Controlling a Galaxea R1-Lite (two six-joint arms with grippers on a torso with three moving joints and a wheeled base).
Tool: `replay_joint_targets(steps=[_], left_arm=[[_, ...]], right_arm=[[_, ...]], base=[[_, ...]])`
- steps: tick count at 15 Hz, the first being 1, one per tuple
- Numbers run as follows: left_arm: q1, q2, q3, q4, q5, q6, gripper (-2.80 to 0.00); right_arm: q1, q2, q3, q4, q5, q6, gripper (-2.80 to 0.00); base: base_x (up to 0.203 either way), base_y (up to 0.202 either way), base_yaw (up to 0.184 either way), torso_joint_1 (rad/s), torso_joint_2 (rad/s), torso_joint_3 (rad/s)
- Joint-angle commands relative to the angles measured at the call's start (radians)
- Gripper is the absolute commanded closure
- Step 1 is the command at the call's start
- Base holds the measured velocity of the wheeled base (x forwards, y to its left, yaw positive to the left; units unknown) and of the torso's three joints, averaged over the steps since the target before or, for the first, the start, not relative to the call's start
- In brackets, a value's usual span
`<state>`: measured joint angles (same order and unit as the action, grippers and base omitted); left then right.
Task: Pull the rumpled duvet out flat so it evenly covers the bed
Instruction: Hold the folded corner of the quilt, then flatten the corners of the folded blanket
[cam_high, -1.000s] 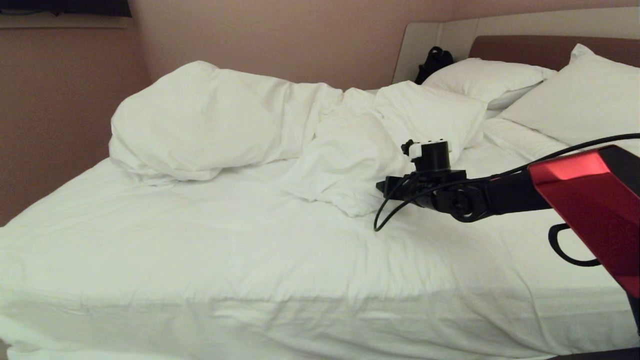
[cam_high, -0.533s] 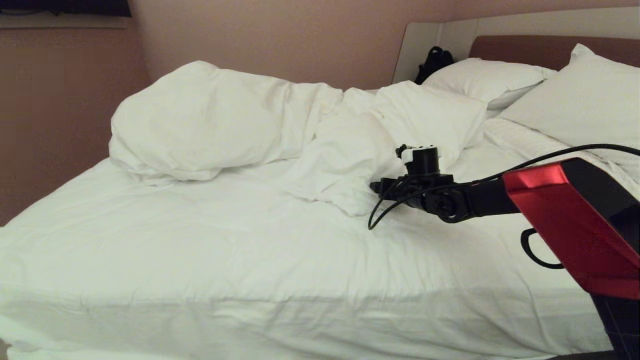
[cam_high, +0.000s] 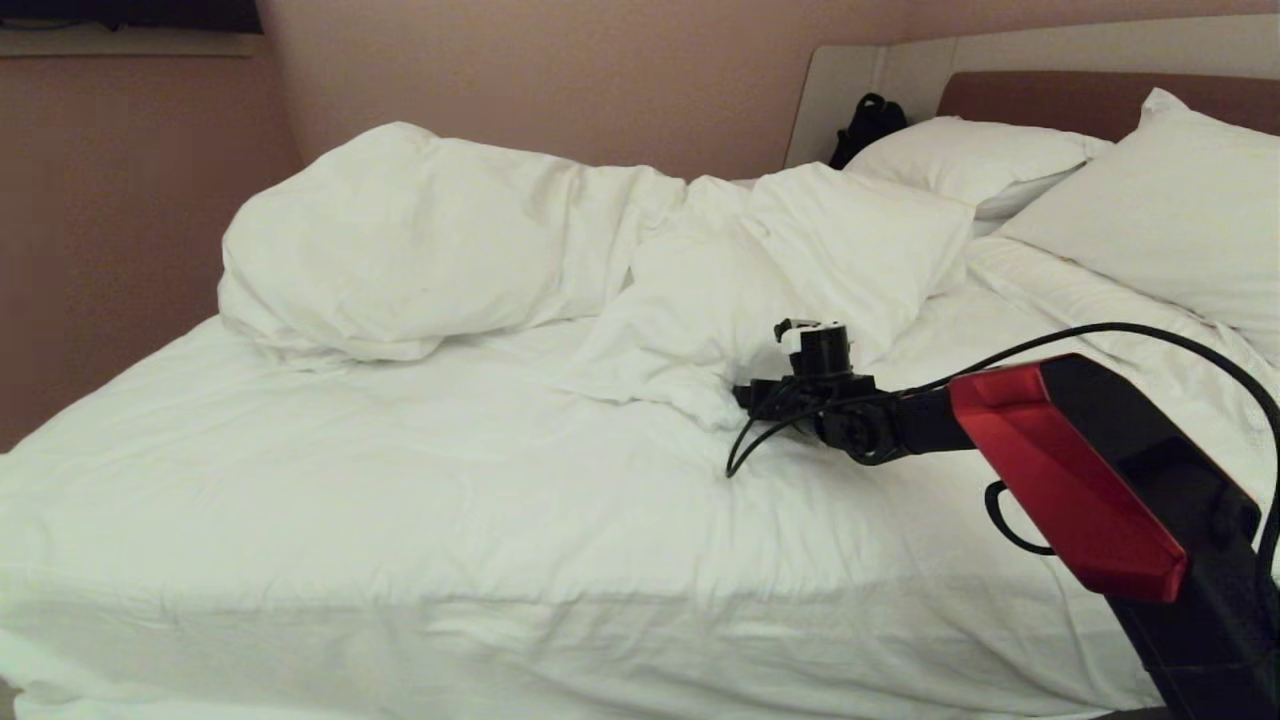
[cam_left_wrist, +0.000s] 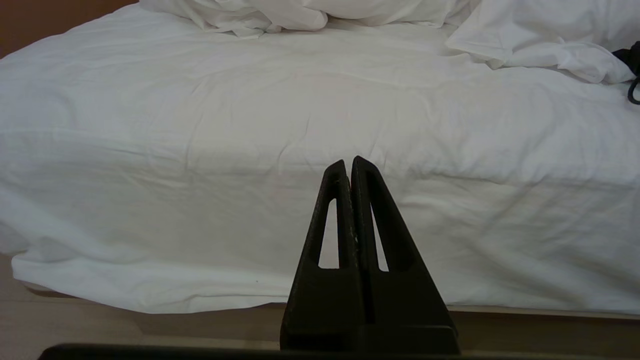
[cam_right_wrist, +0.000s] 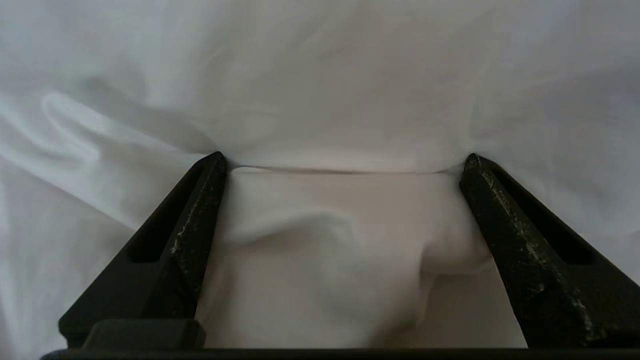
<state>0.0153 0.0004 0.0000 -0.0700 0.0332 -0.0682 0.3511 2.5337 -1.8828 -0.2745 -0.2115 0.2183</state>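
Note:
The white duvet (cam_high: 420, 240) lies heaped and rumpled along the far side of the bed (cam_high: 400, 520), with one folded corner reaching toward the middle. My right gripper (cam_high: 748, 396) is at that near corner, low on the mattress. In the right wrist view the right gripper (cam_right_wrist: 345, 162) stands open, its fingertips (cam_right_wrist: 212, 167) pressed against the cloth, and a soft bulge of the duvet (cam_right_wrist: 340, 240) lies between the jaws. My left gripper (cam_left_wrist: 348, 162) is shut on nothing and hangs parked in front of the bed's near side (cam_left_wrist: 250, 125).
Two white pillows (cam_high: 970, 160) (cam_high: 1170, 210) lean at the headboard (cam_high: 1050, 95) on the right. A black bag (cam_high: 868, 125) sits behind them. A pink wall runs behind the bed. Floor (cam_left_wrist: 100, 330) shows below the mattress edge.
My right arm has stretched out and sunk, carrying the gripper down and to the left onto the duvet's near corner. The duvet and the left arm have not moved.

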Motion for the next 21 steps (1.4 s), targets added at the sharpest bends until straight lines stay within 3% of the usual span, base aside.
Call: replay_joint_targets(steps=[1,2,13,18,21], left_arm=[[0.0,0.0,0.0,-0.001,0.001,-0.001,0.0],[0.0,0.001,0.0,-0.001,0.001,-0.001,0.0],[0.0,0.0,0.0,-0.001,0.001,-0.001,0.0],[0.0,0.001,0.0,-0.001,0.001,-0.001,0.0],[0.0,0.001,0.0,-0.001,0.001,-0.001,0.0]], right_arm=[[0.0,0.016,-0.001,0.0,-0.002,0.003,-2.8],[-0.001,0.017,-0.002,-0.003,-0.002,0.004,0.0],[-0.022,-0.094,0.023,0.002,-0.06,0.017,0.0],[-0.042,-0.294,0.149,0.001,-0.067,0.069,0.0],[-0.061,-0.454,0.293,0.001,-0.06,0.12,0.0]], base=[[0.0,0.0,0.0,0.0,0.0,0.0],[0.0,0.0,0.0,0.0,0.0,0.0],[0.0,0.0,0.0,0.0,0.0,0.0],[0.0,0.0,0.0,0.0,0.0,0.0],[0.0,0.0,0.0,0.0,0.0,0.0]])
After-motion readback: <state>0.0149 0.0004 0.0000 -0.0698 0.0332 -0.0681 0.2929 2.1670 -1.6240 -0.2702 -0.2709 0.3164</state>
